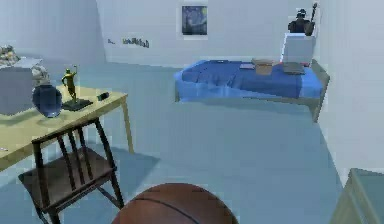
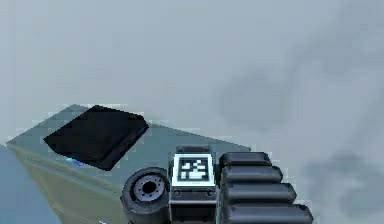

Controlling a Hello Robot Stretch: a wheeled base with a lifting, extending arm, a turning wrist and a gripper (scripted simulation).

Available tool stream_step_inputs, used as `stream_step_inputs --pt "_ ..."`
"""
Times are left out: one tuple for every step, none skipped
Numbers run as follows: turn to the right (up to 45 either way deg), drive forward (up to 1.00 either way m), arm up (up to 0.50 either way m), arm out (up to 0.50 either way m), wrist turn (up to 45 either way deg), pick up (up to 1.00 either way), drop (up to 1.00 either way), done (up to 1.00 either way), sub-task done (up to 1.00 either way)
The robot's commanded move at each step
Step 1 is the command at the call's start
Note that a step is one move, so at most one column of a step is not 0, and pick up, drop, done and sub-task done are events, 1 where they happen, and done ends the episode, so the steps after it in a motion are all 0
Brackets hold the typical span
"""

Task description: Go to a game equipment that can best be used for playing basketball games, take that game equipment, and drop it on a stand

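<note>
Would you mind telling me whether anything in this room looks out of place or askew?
Mildly: a basketball sits at the forward view's bottom edge, with whatever bears it hidden, and a small brown box lies on the bed. Nothing looks tipped, spilled or broken.

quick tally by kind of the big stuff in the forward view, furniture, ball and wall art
bed: 1
table: 1
chair: 1
basketball: 1
picture on the wall: 1
cabinet: 1
white stand: 1
total: 7
</note>
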Motion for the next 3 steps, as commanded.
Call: stream_step_inputs --pt "45.0 0.00 0.00 0.00 0.0 0.00 0.00 0.00 0.00" --pt "33.0 0.00 0.00 0.00 0.0 0.00 0.00 0.00 0.00" --pt "-45.0 0.00 0.00 0.00 0.0 0.00 0.00 0.00 0.00"
